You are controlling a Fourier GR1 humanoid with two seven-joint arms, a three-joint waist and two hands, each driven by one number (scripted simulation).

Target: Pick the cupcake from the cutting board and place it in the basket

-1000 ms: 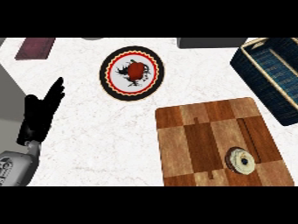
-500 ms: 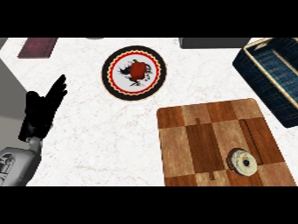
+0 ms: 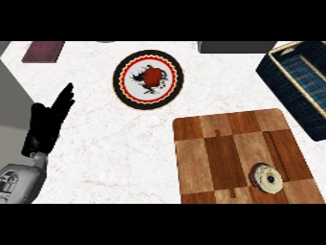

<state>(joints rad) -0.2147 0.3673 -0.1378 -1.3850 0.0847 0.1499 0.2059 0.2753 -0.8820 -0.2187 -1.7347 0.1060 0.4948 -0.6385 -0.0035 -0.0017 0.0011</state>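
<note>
The cupcake (image 3: 267, 178), pale-topped with a brown rim, sits on the lower right part of the wooden cutting board (image 3: 225, 143). A dark blue basket (image 3: 312, 112) with a tan rim stands at the right edge, beyond the board's far right corner. My left hand (image 3: 47, 124) rests open at the left, fingers straight and pointing up, far from the cupcake. My right hand does not show.
A round plate (image 3: 126, 83) with a black and red rim holds a red item (image 3: 153, 76) at the top centre. A dark maroon block (image 3: 43, 51) lies at the top left, a grey object (image 3: 236, 46) at the top. The counter's left edge runs beside my left forearm.
The whole scene has shifted slightly rightward and down in view. The left hand keeps its open pose.
</note>
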